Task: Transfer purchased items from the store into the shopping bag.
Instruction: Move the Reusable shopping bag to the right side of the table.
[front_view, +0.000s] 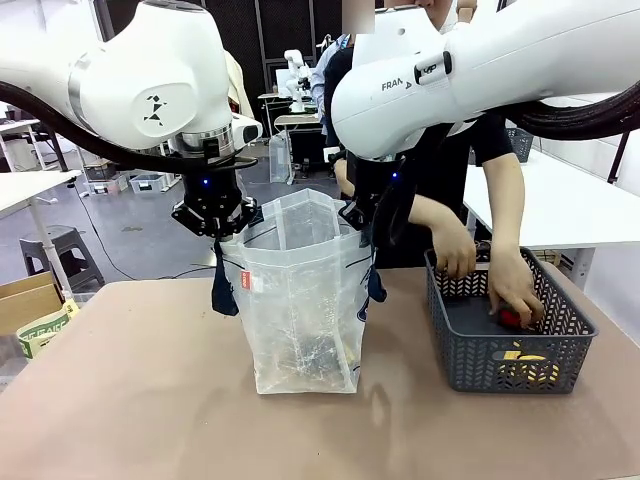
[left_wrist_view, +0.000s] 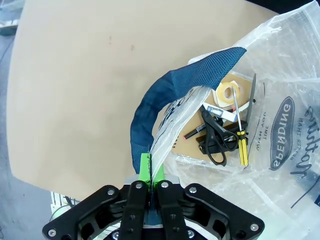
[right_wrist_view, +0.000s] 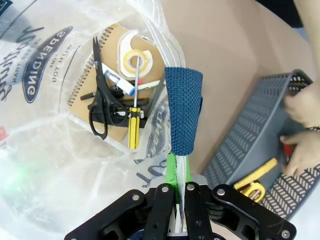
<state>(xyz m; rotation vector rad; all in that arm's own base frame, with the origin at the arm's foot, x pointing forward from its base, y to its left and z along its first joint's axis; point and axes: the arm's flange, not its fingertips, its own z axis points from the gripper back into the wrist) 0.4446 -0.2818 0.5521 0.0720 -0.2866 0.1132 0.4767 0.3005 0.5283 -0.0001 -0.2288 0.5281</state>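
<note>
The translucent shopping bag stands open mid-table, its rim held on both sides. My left gripper is shut on the bag's left rim by the navy handle; my right gripper is shut on the right rim by the other navy handle. Inside the bag lie a spiral notebook, black scissors, a yellow-handled screwdriver, a tape roll and a pen. The person's hands reach into the dark grey mesh basket, touching a red item.
The mesh basket at right also holds a yellow-handled tool. The brown tabletop is bare to the left and in front of the bag. A cardboard box sits off the table's left edge.
</note>
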